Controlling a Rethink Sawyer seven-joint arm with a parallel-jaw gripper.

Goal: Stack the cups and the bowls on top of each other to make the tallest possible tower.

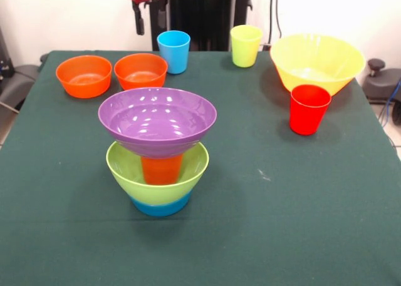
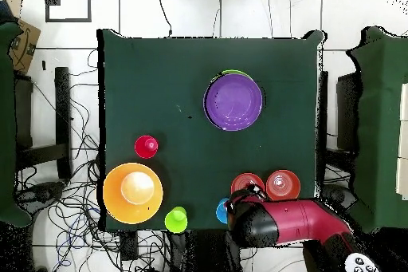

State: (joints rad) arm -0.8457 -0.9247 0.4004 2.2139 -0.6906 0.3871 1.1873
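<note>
Tower (image 1: 158,154) stands purple-topped — hand (image 1: 139,24) drawn back, its grip state unclear.

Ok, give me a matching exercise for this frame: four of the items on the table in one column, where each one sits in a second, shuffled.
Items:
1. purple bowl
2. red cup
3. orange cup
4. small blue bowl

Places:
A. lowest in the tower, under the lime green bowl
B. on the cloth, just in front of the yellow bowl
C. top of the tower
D. inside the lime green bowl, holding up the top piece

Pairs: 1-C, 2-B, 3-D, 4-A
</note>
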